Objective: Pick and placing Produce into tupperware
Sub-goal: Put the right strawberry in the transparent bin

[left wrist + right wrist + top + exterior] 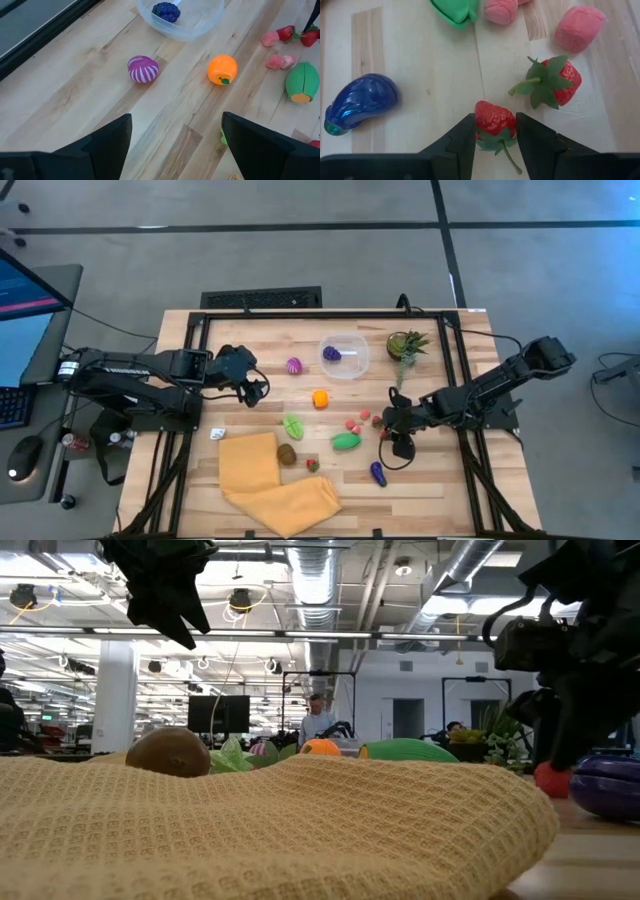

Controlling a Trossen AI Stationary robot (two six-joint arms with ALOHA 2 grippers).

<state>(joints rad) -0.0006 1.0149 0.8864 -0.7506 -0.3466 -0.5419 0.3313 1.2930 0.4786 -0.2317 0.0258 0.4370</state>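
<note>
Right hand [494,136]: we hold a strawberry [492,120] pinched right of the worktop's middle. Risk: shallow grip slips before the tub [344,355] near the back edge. Left hand [175,142]: open, idle.

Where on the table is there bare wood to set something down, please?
Bare wood lies between the left claw and the magenta striped piece, and at the right front, beyond the blue eggplant. It is crowded around the right claw, which grips a strawberry, and where the yellow cloth lies.
</note>
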